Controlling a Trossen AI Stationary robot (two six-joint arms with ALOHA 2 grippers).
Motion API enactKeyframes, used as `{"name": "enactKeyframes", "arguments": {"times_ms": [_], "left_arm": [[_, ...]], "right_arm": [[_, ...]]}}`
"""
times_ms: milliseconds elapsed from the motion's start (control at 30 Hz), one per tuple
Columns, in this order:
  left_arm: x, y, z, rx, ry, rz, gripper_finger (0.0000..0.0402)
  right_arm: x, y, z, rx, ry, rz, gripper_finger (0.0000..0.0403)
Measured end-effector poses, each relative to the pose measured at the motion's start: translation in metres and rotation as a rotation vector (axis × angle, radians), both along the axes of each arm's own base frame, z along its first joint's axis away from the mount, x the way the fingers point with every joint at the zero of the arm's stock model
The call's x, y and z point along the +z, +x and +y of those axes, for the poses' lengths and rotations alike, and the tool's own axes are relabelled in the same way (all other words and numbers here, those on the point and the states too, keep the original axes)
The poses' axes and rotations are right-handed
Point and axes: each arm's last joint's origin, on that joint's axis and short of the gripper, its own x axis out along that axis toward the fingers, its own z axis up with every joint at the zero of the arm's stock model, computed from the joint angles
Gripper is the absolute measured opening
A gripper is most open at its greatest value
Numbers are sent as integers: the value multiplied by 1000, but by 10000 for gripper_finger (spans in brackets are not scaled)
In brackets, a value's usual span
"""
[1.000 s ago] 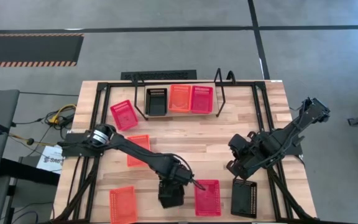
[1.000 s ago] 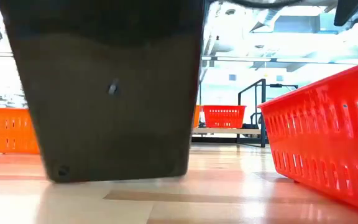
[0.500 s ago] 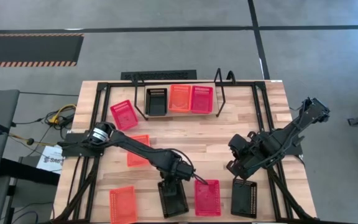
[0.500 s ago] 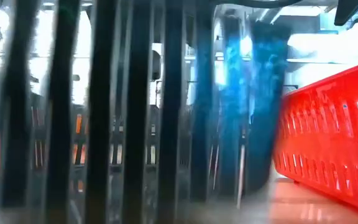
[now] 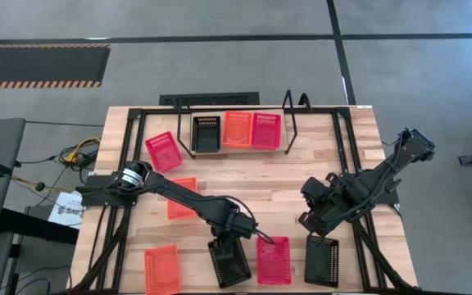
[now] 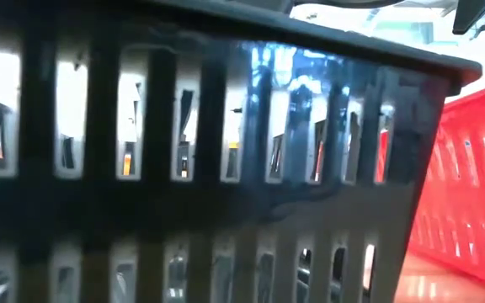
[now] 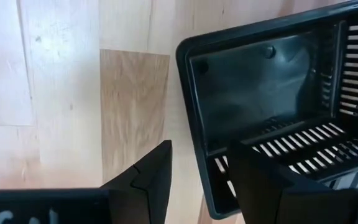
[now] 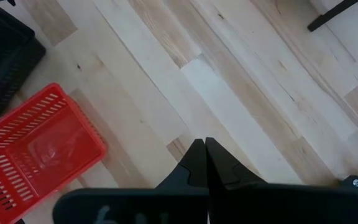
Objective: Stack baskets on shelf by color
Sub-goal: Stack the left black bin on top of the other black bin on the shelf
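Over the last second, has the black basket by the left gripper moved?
Yes. The black basket, on edge a second ago, now lies open-side up, nearer the red basket; the left gripper's fingers straddle its rim.

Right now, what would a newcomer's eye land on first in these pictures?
The left tool at the table's near edge, its fingers straddling the wall of a black basket that fills nearly the whole low view. Next, the shelf at the far edge, holding a black, an orange and a red-pink basket in a row. The right tool waits shut over bare wood.
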Motion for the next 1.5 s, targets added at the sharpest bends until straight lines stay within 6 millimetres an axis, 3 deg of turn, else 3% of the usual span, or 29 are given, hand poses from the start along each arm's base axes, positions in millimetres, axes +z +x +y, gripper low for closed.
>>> {"name": "enactKeyframes", "arguments": {"times_ms": [600,733,900,1067,1267,1400,1500], "left_arm": [[-22,10,1,47,26,5,134],[-32,10,1,44,31,42,98],[-26,10,3,48,16,30,11],[1,7,7,-10,26,60,1],[63,-3,24,-104,206,126,0],[110,3,44,-129,278,-75,0],[146,1,69,-78,321,-196,0]], "right_arm": [[0,0,0,17,-5,4,1],[0,0,0,17,-6,4,1],[0,0,0,17,-6,4,1],[0,0,0,17,-7,5,1],[0,0,0,17,-5,3,1],[0,1,0,14,-13,-5,1],[0,1,0,13,-18,-11,1]]}}
